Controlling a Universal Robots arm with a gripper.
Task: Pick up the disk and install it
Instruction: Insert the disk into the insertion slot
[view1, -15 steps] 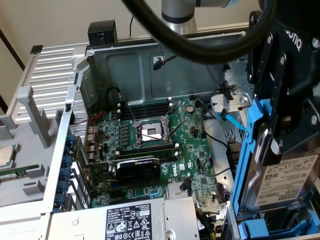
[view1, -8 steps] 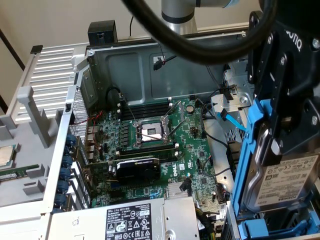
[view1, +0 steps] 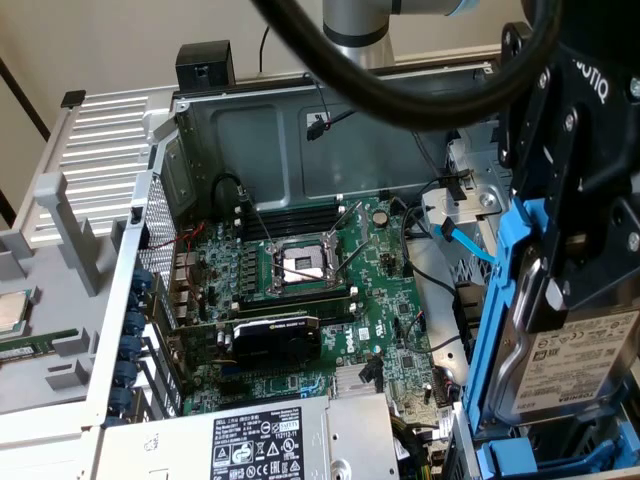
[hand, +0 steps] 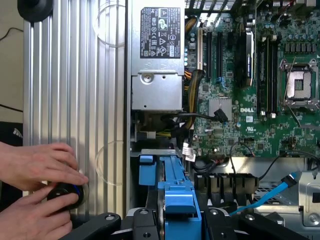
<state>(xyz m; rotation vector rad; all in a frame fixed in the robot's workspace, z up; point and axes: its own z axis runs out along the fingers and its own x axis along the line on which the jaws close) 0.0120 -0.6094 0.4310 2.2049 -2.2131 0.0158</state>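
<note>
Gripper (view1: 563, 288) pinching disk (view1: 588, 362); fingers pressed against blue carrier frame (hand: 176, 200) on both sides. Disk held on edge, white label visible, at exterior view's right, above drive bay beside motherboard (view1: 300, 290). Second blue carrier (view1: 505, 462) just below disk. Power supply (view1: 262, 442) near motherboard. Person's hands (hand: 36, 166) on black object (hand: 65, 195) outside chassis.

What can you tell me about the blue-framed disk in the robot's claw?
The disk is a flat, silver metal hard drive with a white printed label, clipped in a bright blue plastic carrier. It hangs upright on its edge at the exterior view's right, beside the green motherboard of the open computer case. The black gripper is clamped on it from above. Whether its lower end touches the blue parts below cannot be told.
</note>
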